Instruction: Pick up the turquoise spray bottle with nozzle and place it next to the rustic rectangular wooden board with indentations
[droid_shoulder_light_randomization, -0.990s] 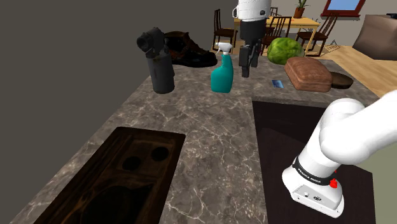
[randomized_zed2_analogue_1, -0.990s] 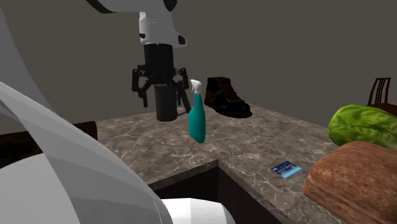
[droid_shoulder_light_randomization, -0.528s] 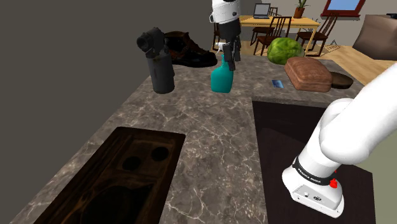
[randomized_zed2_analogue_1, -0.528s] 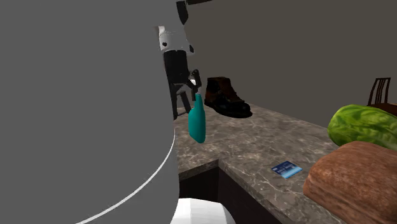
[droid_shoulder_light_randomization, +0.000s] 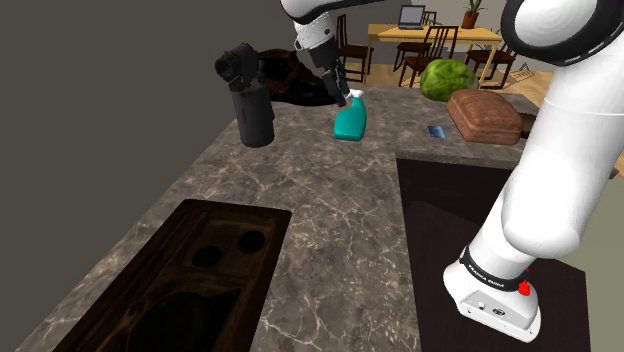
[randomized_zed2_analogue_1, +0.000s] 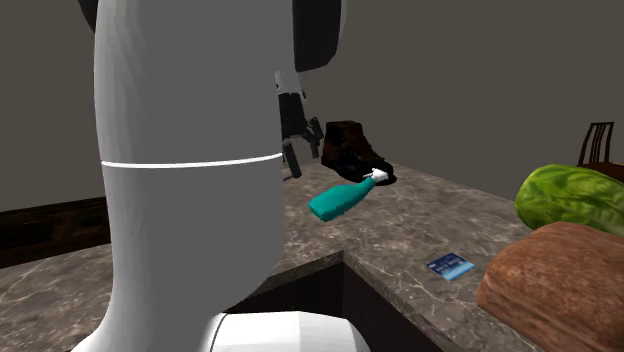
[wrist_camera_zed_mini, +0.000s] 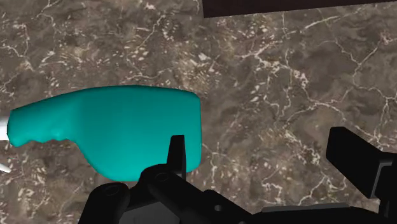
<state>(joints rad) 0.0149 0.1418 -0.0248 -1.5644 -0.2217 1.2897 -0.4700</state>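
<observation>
Fingers (wrist_camera_zed_mini: 177, 156) of my gripper (wrist_camera_zed_mini: 261, 145) stand wide apart holding nothing, and I see the bottle (wrist_camera_zed_mini: 121, 133) leaning far over on the counter (wrist_camera_zed_mini: 286, 76) just outside one finger, nozzle toward the boot (randomized_zed2_analogue_1: 350, 150), well apart from the board (droid_shoulder_light_randomization: 165, 260).

We are seeing the turquoise spray bottle (randomized_zed2_analogue_1: 337, 201) leaning far over above the marble counter (randomized_zed2_analogue_1: 420, 225), its white nozzle (randomized_zed2_analogue_1: 379, 177) pointing toward the brown boot (randomized_zed2_analogue_1: 352, 152), beside our white arm (randomized_zed2_analogue_1: 180, 200).
</observation>
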